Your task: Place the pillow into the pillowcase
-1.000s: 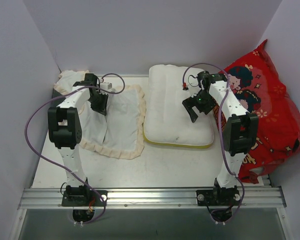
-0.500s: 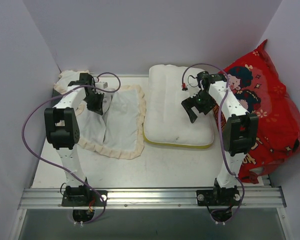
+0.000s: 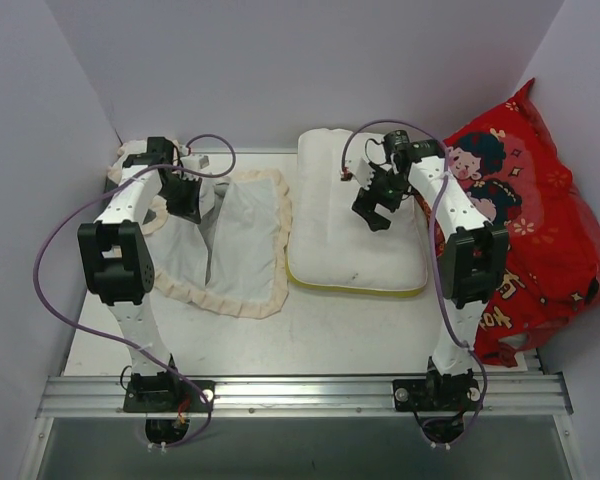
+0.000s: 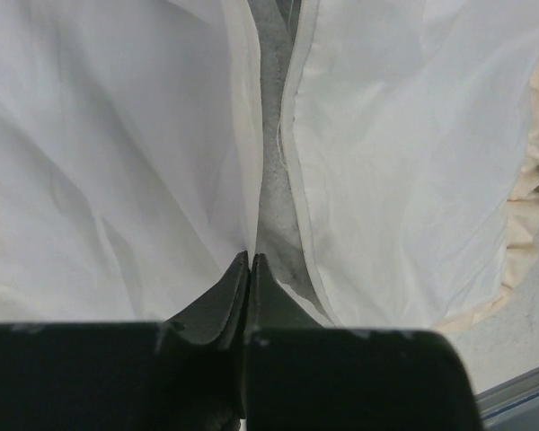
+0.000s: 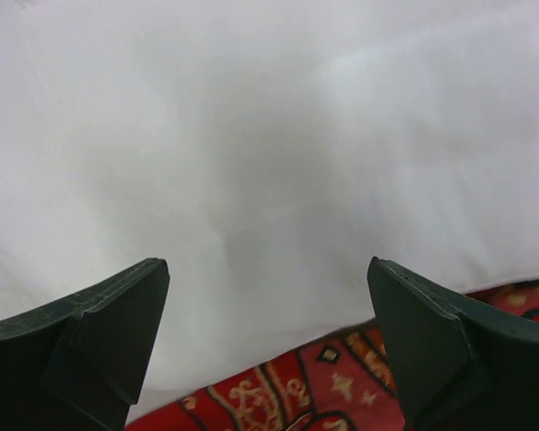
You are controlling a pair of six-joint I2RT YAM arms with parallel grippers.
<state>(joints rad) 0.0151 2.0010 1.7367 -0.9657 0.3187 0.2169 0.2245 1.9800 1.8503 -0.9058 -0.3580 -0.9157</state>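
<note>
At worktop [image 3: 310,340] centre-right, the pillow [image 3: 355,240] lies uninserted beside the pillowcase [image 3: 245,250]. The left pincer [image 4: 251,260], clamped on the case hem, has lifted, widening the mouth for insertion; the right pincer [image 3: 370,208], spread wide and empty, has advanced over the pillow.

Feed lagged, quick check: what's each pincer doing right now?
Left pincer: closed, pinching an edge of the pillowcase.
Right pincer: open, empty, over the pillow.
</note>
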